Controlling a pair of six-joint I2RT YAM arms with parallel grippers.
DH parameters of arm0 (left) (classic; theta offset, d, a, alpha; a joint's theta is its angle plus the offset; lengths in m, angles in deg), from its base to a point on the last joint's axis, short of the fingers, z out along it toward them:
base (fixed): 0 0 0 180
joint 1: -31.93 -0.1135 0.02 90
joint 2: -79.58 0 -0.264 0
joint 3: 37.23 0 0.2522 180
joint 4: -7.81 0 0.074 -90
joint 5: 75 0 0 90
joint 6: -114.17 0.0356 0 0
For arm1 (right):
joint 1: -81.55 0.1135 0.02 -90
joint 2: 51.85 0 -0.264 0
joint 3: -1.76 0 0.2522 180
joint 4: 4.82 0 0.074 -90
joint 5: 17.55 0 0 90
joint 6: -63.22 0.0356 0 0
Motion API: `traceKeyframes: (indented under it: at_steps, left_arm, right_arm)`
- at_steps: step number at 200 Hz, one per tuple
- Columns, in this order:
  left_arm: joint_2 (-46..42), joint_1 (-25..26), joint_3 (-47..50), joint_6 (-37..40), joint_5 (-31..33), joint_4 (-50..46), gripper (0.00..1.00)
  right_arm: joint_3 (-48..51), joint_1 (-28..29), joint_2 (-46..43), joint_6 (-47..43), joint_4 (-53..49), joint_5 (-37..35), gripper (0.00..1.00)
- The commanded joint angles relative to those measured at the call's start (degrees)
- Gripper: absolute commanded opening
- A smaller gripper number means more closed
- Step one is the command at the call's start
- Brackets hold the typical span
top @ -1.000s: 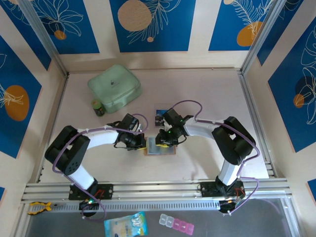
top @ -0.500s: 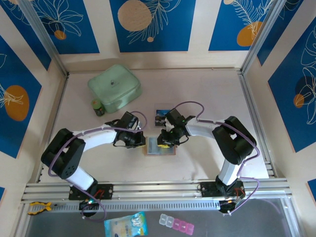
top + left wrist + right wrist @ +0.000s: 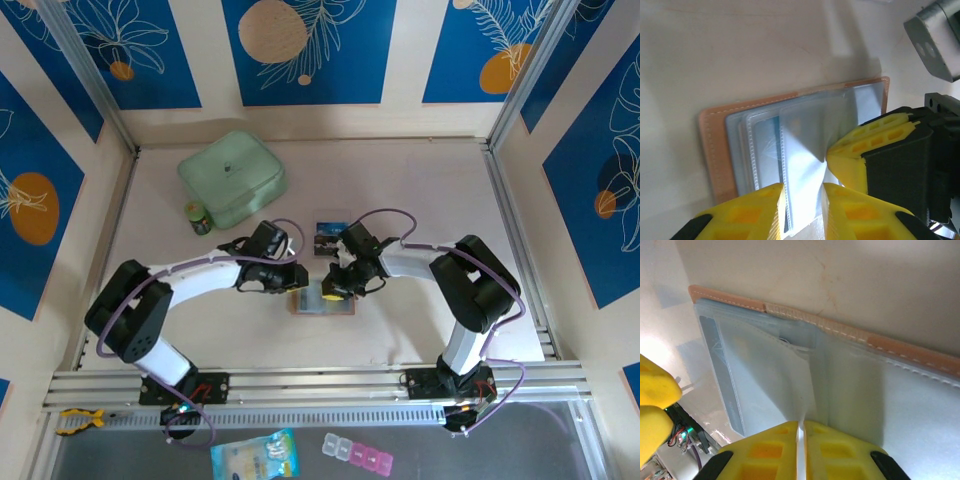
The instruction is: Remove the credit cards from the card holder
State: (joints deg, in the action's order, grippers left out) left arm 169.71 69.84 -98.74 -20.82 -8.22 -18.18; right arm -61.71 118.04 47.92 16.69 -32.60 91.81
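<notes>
Tan leather card holder (image 3: 338,306) (image 3: 715,145) (image 3: 900,351): it is laid open and flat near the middle of the table (image 3: 400,200), under the tips of both grippers.
Clear sleeves (image 3: 765,145) (image 3: 765,370): several pale leaves are stacked inside the stitched tan border. One leaf is raised off the stack.
Right gripper (image 3: 331,291) (image 3: 801,432) (image 3: 840,150): it is placed over the right part of the holder. Its yellow jaws are pressed together on the edge of the raised leaf.
Left gripper (image 3: 297,283) (image 3: 803,192) (image 3: 655,406): it is placed at the left edge of the holder. Its jaws are held slightly apart, with the free edge of a leaf seen in the gap. Whether that leaf is touched cannot be told.
Credit cards (image 3: 330,239): a few overlapping cards, one of them blue, are seen flat on the table, just behind the holder and apart from it.
Green case (image 3: 232,178): it is set at the far left of the table, well apart from the holder.
Small jar (image 3: 198,219): it is stood just beside the case, on its near left side.
</notes>
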Motion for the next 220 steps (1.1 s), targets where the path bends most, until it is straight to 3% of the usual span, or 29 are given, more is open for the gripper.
traceKeyframes:
  at_steps: [1,96,179,220]
  left_arm:
    - [1.88,0.67,-1.15,-1.30,-1.57,1.08,0.27]
    - [5.13,1.09,0.82,-4.45,-3.49,5.55,0.28]
    - [4.31,1.13,0.91,-4.93,-4.08,5.91,0.19]
    - [2.90,1.18,0.64,-3.87,-1.55,1.86,0.25]
  right_arm:
    - [1.45,-0.55,0.07,-0.68,0.69,2.08,0.12]
    - [4.71,-2.75,0.67,0.57,6.72,7.54,0.11]
    - [5.41,-2.73,-0.27,0.92,7.39,7.84,0.11]
    - [5.67,-2.80,0.08,1.17,7.35,7.06,0.11]
